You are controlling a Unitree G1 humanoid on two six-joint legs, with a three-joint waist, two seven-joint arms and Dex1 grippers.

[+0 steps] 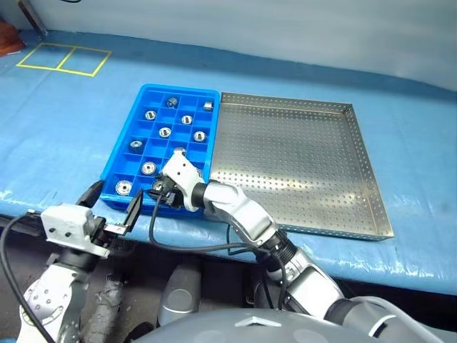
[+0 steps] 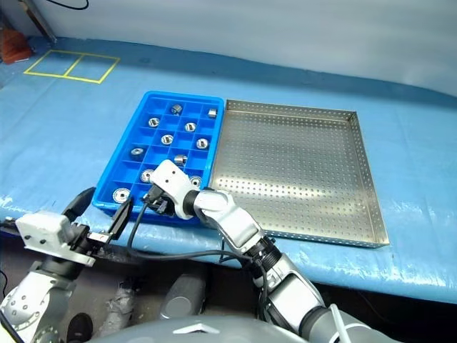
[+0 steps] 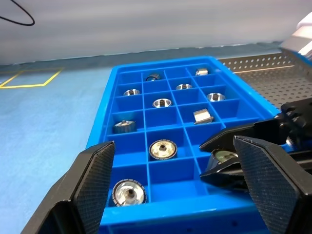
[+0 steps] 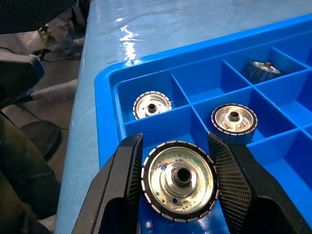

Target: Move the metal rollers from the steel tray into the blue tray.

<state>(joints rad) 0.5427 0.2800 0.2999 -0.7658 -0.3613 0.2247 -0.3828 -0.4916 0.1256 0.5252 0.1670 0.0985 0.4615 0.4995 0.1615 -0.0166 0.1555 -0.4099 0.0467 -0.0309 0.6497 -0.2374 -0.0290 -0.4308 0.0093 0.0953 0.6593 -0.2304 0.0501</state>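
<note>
— There, the roller (image 4: pixel 179 180): shiny disc, ribbed dark rim, dark hole in the middle, clamped between the two black fingers of the right gripper (image 4: pixel 178 187). It hangs over the near end of the blue tray (image 1: pixel 114 161), above a compartment by the front rim.

— Which compartment exactly?

— Can't say; the roller and the fingers cover the floor beneath them. From the head, the white wrist hides that corner too.

— And the other rollers?

— Sitting one to a compartment in the blue tray. One at the near left corner (image 1: pixel 123 188), one just behind it (image 1: pixel 148 168), more toward the far end (image 1: pixel 165 132), one far back (image 1: pixel 171 101). A couple lie on their sides, so their holes don't show (image 3: pixel 203 116).

— The steel tray?

— Just right of the blue one, edges touching or nearly so; I can't tell which. Its perforated floor (image 1: pixel 300 157) shows bare; the right arm crosses its near left corner and covers that bit.

— Left gripper?

— Off the table's front edge, left of the blue tray, fingers spread wide with nothing between them (image 1: pixel 113 209). Both fingers' tips are easy to pick out against the blue.

— Underneath it all?

— Blue cloth (image 1: pixel 64 136), yellow tape squares far left (image 1: pixel 63 58).
</note>
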